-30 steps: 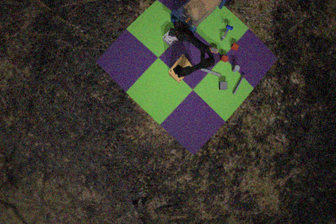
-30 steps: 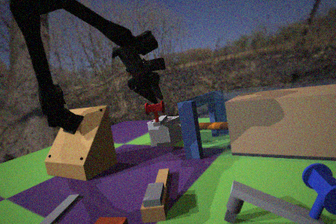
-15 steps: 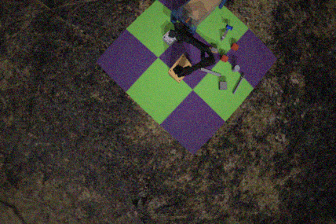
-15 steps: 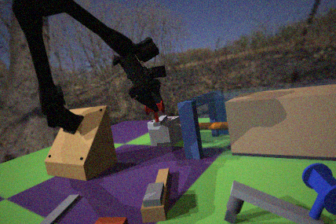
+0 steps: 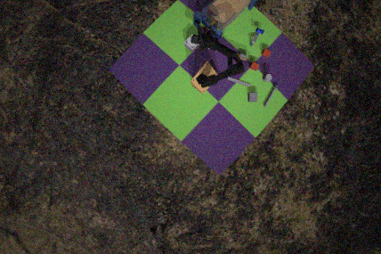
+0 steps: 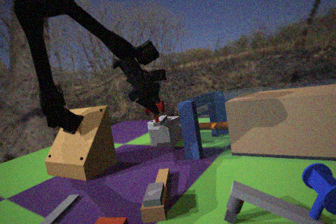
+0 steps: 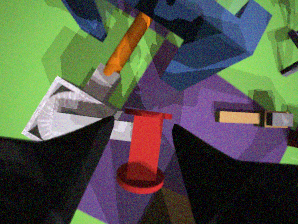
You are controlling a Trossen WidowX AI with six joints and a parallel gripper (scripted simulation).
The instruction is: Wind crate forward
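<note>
So the red winch handle (image 7: 145, 145) stands upright on the grey winch (image 6: 160, 133), crossbar up. An orange strap (image 7: 126, 44) runs from the winch through the blue steel frame (image 6: 191, 128) to the tan crate (image 6: 283, 122), which sits flat.
</note>
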